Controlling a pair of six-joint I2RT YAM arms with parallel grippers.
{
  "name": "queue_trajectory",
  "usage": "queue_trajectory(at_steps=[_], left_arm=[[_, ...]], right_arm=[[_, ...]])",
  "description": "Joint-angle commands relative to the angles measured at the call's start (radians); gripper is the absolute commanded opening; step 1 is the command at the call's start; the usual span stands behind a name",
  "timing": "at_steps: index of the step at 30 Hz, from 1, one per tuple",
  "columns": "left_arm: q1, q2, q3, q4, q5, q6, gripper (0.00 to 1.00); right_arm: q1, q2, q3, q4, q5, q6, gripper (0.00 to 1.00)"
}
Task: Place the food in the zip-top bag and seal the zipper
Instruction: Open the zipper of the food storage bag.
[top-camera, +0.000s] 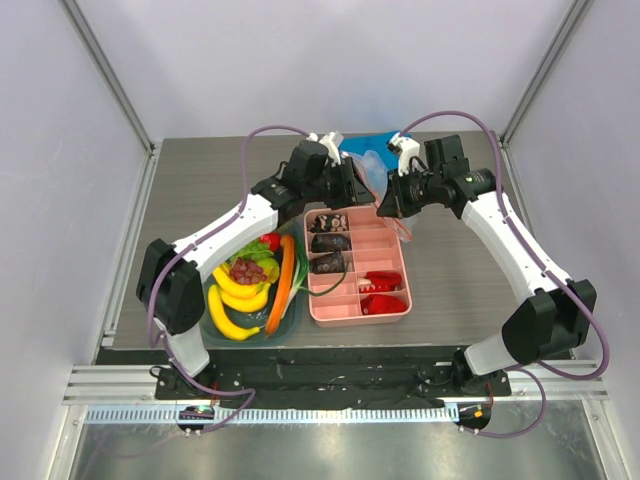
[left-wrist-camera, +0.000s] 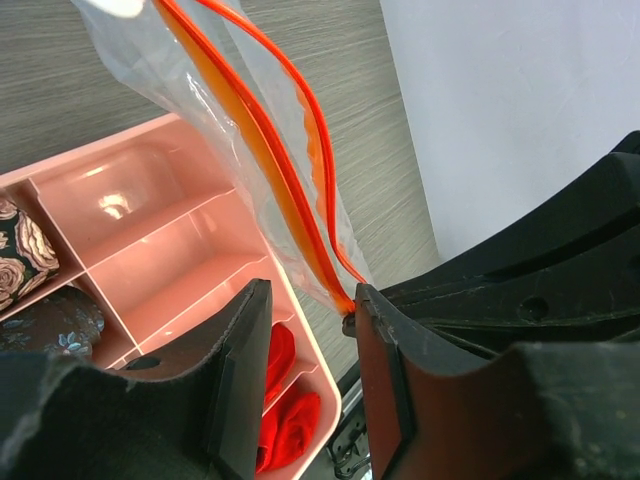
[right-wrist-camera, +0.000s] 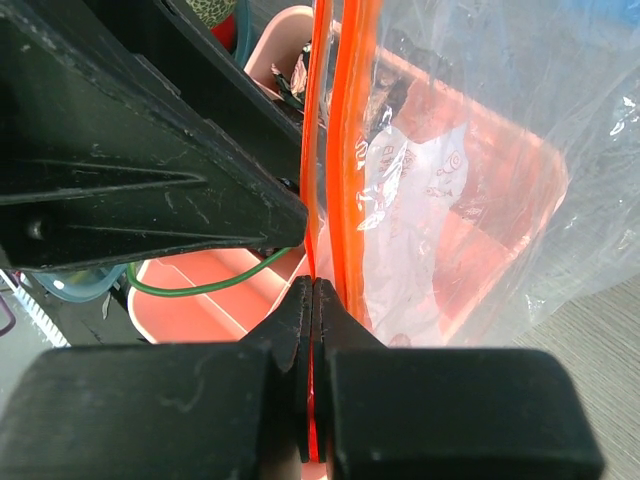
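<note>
Right wrist view: the right pincer (right-wrist-camera: 312, 300) is clamped on the zipper (right-wrist-camera: 345, 150) at lower centre, and the zip-top bag (right-wrist-camera: 480, 180) fills the frame's right. The left pincer (left-wrist-camera: 308, 315) stands open around the zipper's end. It should probably close squarely across both tracks before sliding.

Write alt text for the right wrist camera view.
The right gripper is shut on the orange-red zipper of a clear bag, which fills the right of the frame. A pink tray shows behind it, and the black left arm crosses the upper left.
</note>
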Motion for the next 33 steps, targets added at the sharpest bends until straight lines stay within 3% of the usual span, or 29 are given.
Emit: queue_trajectory(at_steps=[1, 13, 27, 30, 33], left_arm=[[0.005, 0.001, 0.002, 0.022, -0.017, 0.002, 0.41], [0.007, 0.027, 0.033, -0.024, -0.057, 0.008, 0.37], [0.005, 0.05, 0.042, 0.005, -0.013, -0.025, 0.41], [0.007, 0.056, 0.048, -0.012, -0.022, -0.025, 0.37], [0.007, 0.054, 0.044, -0.006, -0.005, -0.015, 0.22]], right_arm=[[0.007, -0.051, 0.005, 0.037, -0.024, 0.006, 0.01], [0.014, -0.064, -0.006, 0.022, -0.059, -0.027, 0.01], [0.044, -0.068, -0.039, 0.046, -0.061, -0.032, 0.01], [0.045, -0.071, -0.036, 0.053, -0.065, -0.029, 0.01], [0.047, -0.073, -0.032, 0.057, -0.053, -0.026, 0.04]])
